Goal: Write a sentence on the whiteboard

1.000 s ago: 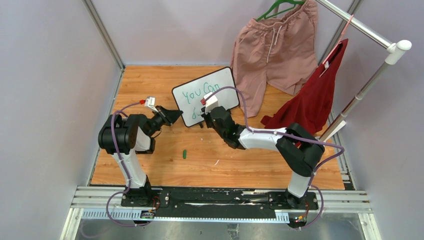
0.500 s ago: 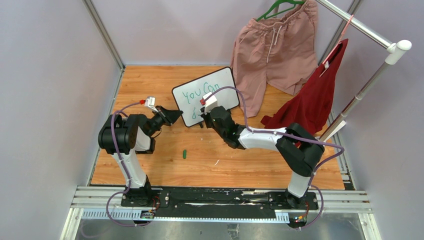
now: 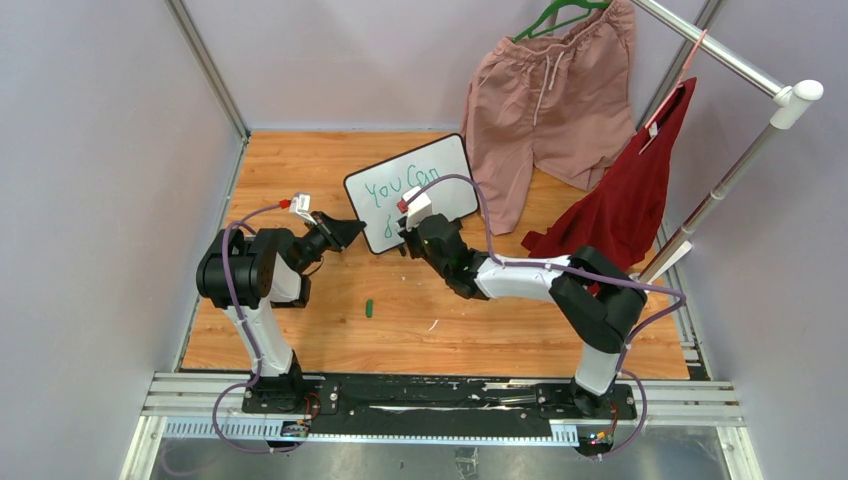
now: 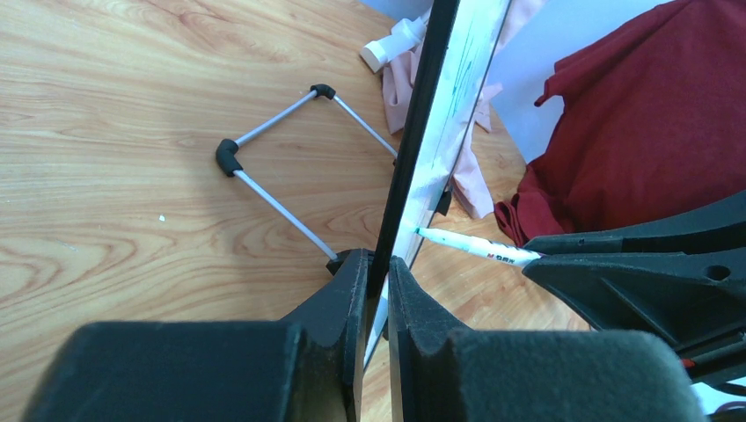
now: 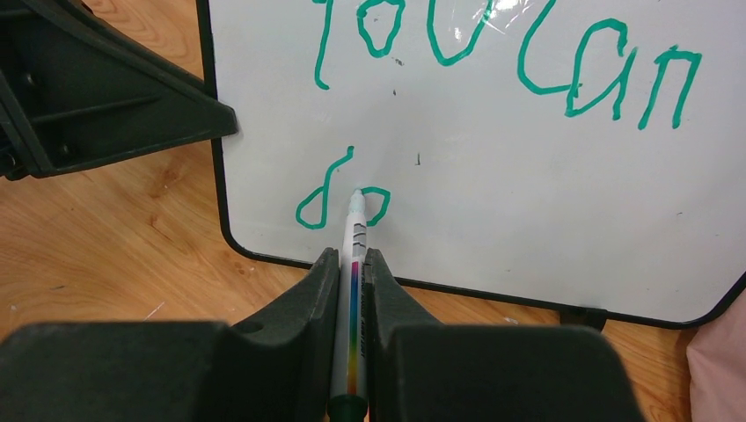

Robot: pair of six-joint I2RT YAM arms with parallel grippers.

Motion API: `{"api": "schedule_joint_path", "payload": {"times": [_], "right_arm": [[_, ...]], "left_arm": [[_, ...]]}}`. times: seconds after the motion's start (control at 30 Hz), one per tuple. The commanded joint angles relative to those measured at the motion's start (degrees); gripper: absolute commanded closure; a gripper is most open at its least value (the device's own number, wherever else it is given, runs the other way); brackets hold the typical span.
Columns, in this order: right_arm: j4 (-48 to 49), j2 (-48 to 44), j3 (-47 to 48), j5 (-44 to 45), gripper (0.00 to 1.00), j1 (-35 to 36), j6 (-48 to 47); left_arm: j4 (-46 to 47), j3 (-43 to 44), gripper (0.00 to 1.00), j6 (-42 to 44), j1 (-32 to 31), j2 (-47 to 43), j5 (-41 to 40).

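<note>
**Right arm nudged left, marker on second line**

Right gripper (image 5: 352,257) sits slightly further left along the whiteboard (image 3: 440,170) than a second ago. Left arm and board unchanged.

Board stands tilted on the wooden table (image 3: 300,160), mid-far, propped by a wire stand (image 4: 273,167) behind it. Its long axis runs near-left to far-right in the top view, with the written face toward the arms.

The sentence (image 5: 528,79) is in green. "You Can" runs along the top line and "do" sits lower left.

Left gripper (image 4: 378,264) is nearly closed, pinching the board's black frame at its left edge.

Right gripper fingers are clamped narrow on a white marker (image 5: 354,229). The marker's long axis lies along the fingers, tip forward and touching the board at the "o" of "do".

In the top view the right wrist covers most of the lower line.

Pink shorts (image 3: 545,95) hang on a green hanger (image 3: 560,12), hem just beside the board's right edge. Red garment (image 3: 630,195) hangs off the rail (image 3: 720,50), further right. Small green object (image 3: 370,308) lies on the table, near side, between the arms and apart from the board.
</note>
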Motion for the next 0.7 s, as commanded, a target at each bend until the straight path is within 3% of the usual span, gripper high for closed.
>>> {"api": "schedule_joint_path", "payload": {"times": [0.0,0.67], "right_arm": [[0.4,0.8,-0.2,-0.4,1.00,1.1,0.2],[0.7,-0.4,-3.0,1.9,1.00,1.3,0.3]], "left_arm": [[2.0,-0.2,1.00,0.8,-0.2,1.2,0.0],[1.9,-0.2,1.00,0.9,-0.3,1.1,0.0]]}}
